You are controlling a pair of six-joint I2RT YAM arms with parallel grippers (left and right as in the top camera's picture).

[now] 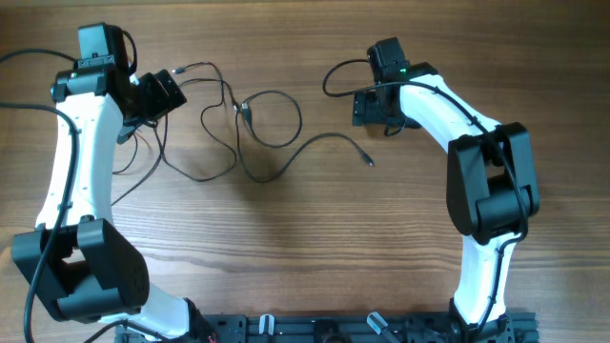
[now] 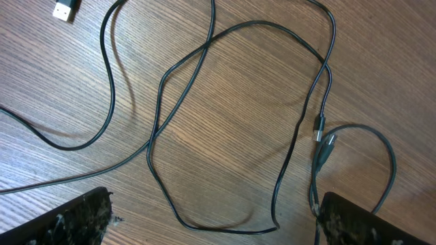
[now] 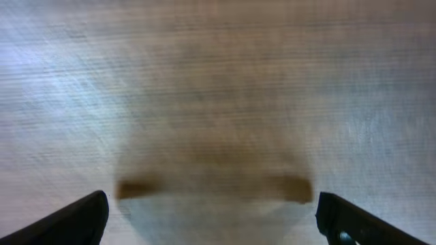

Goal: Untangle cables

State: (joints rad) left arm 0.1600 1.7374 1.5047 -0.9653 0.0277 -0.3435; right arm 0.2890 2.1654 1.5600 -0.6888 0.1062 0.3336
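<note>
Both pairs of my jaws stand wide and released, with nothing in them. The left jaws hover well above the tangle. The right jaws hang above bare, blurred wood, well apart from the heap.

The cables [image 1: 221, 103] lie flat on the bench [image 1: 315, 248] in loose overlapping loops, nearer my left arm. One loose strand [image 1: 324, 138] trails out toward the right and stops at a small plug end [image 1: 369, 162].

From my left wrist I see two strands crossing [image 2: 206, 46] at the top of a big loop. A pair of silver-tipped plugs [image 2: 319, 131] lies just beside my right-hand finger, and a flat plug [image 2: 65, 9] sits far off at the upper corner.

I judge these cords light, limp and a bit slick. They will drag and snake rather than lift cleanly, and a thin strand could slip out of a loose pinch.

The best hold is probably just behind a plug, where the cord thickens. That means the silver-tipped pair for my left jaws and the stray end for my right. Pulling gently apart would keep the crossing from tightening into a knot.
</note>
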